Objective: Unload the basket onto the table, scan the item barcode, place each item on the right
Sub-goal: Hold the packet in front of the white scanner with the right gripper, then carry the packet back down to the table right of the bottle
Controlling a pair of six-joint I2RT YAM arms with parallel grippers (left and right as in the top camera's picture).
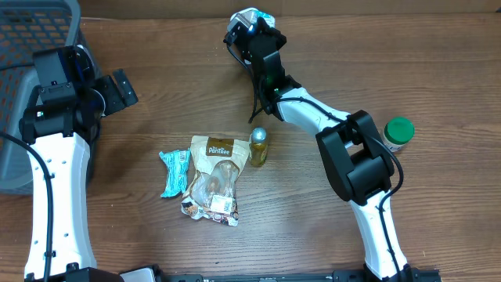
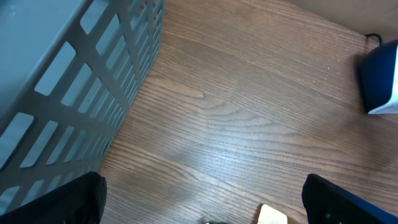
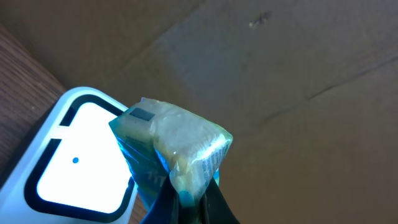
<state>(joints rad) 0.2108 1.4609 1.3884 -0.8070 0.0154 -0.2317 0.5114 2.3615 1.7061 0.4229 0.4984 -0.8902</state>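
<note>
My right gripper [image 3: 186, 194] is shut on the item, a teal and clear snack packet [image 3: 177, 146], pinching its lower edge. The packet stands in front of the scanner [image 3: 78, 165], a white lit face with a black border at the lower left of the right wrist view. From overhead, the right gripper [image 1: 252, 27] holds the packet [image 1: 264, 17] at the table's far edge, beside the scanner [image 1: 235, 25]. My left gripper [image 1: 119, 88] is open and empty over bare wood at the left. In the left wrist view its fingertips [image 2: 62, 200] stand wide apart, and the scanner [image 2: 379, 81] shows at the right.
A grey slatted basket [image 1: 31, 70] fills the far left corner, close to the left arm. Mid-table lie a teal packet [image 1: 174, 172], a brown pouch [image 1: 215, 178] and a small yellow bottle [image 1: 258, 146]. A green-lidded jar [image 1: 398, 133] stands right of the right arm.
</note>
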